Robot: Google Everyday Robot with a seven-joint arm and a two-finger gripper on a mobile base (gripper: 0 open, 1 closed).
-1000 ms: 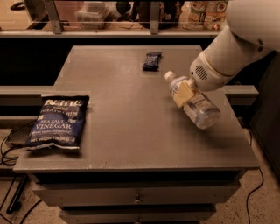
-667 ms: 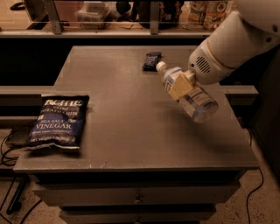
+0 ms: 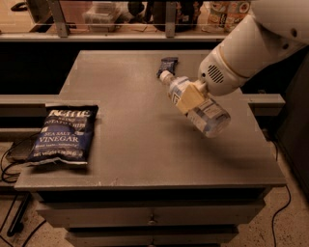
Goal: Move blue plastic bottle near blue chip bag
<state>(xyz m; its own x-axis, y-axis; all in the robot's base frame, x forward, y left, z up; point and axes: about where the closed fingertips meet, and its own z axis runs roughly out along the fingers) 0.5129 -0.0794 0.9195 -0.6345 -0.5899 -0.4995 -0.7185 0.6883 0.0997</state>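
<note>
The blue plastic bottle (image 3: 203, 112) is clear with a white cap and a pale label. It hangs tilted in the air above the right part of the table, cap pointing up and left. My gripper (image 3: 189, 97) is shut on the bottle around its middle, with a tan finger pad across the label. The blue chip bag (image 3: 64, 135), dark navy with white "Vinegar" lettering, lies flat at the table's front left edge, well apart from the bottle.
A small dark blue snack wrapper (image 3: 167, 66) lies near the table's (image 3: 130, 120) far middle, just behind the bottle's cap. A shelf with jars and containers (image 3: 227, 12) runs behind the table. Cables (image 3: 10, 164) lie on the floor at left.
My gripper has raised the bottle a little higher and carried it a little to the left. The chip bag and wrapper have not moved.
</note>
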